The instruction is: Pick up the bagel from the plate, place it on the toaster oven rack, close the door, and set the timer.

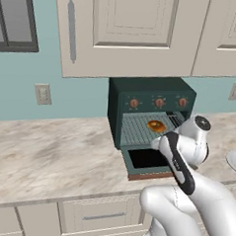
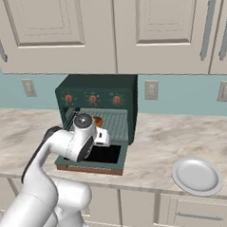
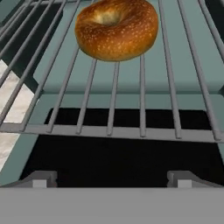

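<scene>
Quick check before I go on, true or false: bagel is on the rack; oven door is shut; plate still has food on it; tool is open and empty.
1. The bagel lies on the toaster oven rack. True.
2. The door is shut. False: it hangs folded down, open.
3. The plate holds food. False: it is bare.
4. The tool is open, holding nothing. True.
</scene>
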Robot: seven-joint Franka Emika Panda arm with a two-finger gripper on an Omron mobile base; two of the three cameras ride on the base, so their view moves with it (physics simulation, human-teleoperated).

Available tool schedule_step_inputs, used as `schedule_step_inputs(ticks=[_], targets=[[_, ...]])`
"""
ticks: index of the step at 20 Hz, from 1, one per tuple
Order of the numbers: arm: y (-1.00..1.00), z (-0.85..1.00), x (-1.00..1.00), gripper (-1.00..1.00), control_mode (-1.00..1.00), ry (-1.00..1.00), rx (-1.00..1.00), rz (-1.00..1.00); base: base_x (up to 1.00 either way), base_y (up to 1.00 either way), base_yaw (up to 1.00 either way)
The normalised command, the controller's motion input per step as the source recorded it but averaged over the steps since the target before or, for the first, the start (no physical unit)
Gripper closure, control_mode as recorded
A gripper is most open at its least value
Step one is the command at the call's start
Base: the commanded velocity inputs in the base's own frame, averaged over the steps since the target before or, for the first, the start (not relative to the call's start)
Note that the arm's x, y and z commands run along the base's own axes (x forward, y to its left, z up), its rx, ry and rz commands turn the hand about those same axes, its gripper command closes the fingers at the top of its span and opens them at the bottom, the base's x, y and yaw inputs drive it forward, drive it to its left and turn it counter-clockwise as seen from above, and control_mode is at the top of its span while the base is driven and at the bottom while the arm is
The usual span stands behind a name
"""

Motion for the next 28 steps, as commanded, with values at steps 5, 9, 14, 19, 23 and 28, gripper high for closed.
schedule_step_inputs(ticks=[5,9,14,19,23,28], targets=[[0.00,0.00,0.54,-1.00,-1.00,0.00,0.00,0.00,0.00,0.00,0.00],[0.00,0.00,0.62,-1.00,-1.00,0.00,0.00,0.00,0.00,0.00,0.00],[0.00,0.00,0.62,-1.00,-1.00,0.00,0.00,0.00,0.00,0.00,0.00],[-0.01,0.00,0.65,-1.00,-1.00,0.00,0.00,0.00,0.00,0.00,0.00],[-0.07,0.00,0.70,-1.00,-1.00,0.00,0.01,0.00,0.00,0.00,0.00],[-0.23,0.00,0.63,-1.00,-1.00,-0.01,0.04,0.01,0.00,0.00,0.00]])
